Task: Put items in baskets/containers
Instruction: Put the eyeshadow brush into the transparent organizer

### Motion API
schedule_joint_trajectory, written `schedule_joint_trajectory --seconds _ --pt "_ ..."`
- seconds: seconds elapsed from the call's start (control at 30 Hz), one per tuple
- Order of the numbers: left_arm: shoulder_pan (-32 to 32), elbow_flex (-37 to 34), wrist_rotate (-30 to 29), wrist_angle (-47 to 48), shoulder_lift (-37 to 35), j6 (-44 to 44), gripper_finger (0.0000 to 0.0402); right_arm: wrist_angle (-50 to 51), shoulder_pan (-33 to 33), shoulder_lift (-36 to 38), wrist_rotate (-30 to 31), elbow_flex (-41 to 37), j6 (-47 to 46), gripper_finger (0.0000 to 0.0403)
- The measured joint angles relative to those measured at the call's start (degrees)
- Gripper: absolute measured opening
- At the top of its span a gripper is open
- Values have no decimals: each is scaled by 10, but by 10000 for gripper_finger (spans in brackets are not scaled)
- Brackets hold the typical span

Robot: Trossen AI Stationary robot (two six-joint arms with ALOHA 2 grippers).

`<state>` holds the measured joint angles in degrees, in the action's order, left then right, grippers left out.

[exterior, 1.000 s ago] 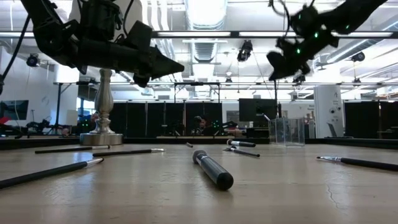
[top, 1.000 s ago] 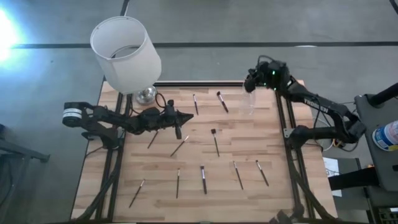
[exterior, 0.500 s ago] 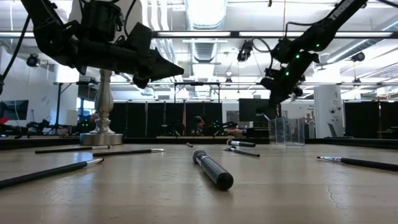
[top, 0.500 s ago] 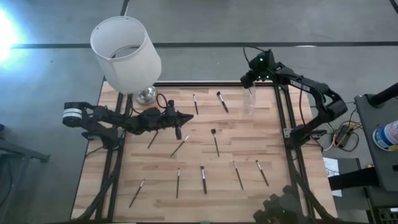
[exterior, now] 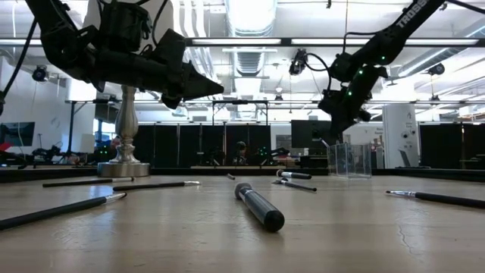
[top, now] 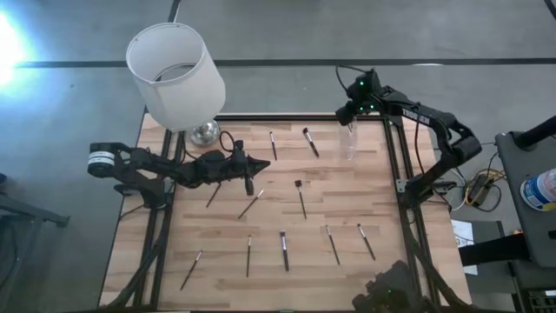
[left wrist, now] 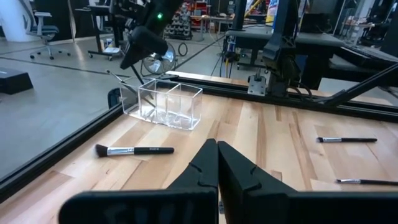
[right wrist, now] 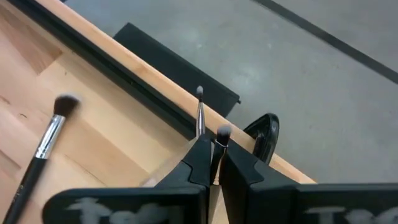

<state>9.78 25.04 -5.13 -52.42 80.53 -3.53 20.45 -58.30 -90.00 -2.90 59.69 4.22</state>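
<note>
The right gripper (right wrist: 214, 163) is hanging just above the far-right corner of the table, directly over the clear cup (left wrist: 163, 103). Its fingers are pinching nearly closed on one thin brush (right wrist: 200, 115), whose bristle tip is poking out past the fingertips. In the high view this gripper (top: 352, 109) is sitting at the far end of the cup (top: 348, 142), so the release appears to be close but not yet made.

The left gripper (left wrist: 217, 163) is hovering well to the left of the cup, above the middle-left of the table, with its fingers pressed together and nothing visible between them.

As for progress, the cup appears to be holding at least one brush so far, though its transparent walls are making the exact number hard to confirm. About ten brushes are lying loose on the wooden table (top: 373, 200): a large-headed one (left wrist: 134, 150) just beside the cup, one (top: 273, 145) farther left of it, and the others scattered toward the near edge, well apart from the cup. Judging from this, most of the job is remaining.
</note>
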Motion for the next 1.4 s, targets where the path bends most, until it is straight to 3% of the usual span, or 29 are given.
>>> schedule_joint_trajectory --seconds 0.27,0.67,0.8,0.9,1.03,1.4 --pt "0 0 0 4 0 -9 0 -2 0 -2 0 -15 -3 20" --pt "0 0 0 15 0 -21 0 -6 0 0 0 -9 -1 98" --pt "0 0 0 15 0 -21 0 -8 1 13 0 -3 2 94" --pt "0 0 0 19 0 -24 0 -21 10 42 1 -15 12 66" --pt "0 0 0 37 0 -26 0 -89 30 105 0 -68 20 17" --pt "-13 3 4 104 0 -41 0 -430 160 300 -3 -340 -27 9"
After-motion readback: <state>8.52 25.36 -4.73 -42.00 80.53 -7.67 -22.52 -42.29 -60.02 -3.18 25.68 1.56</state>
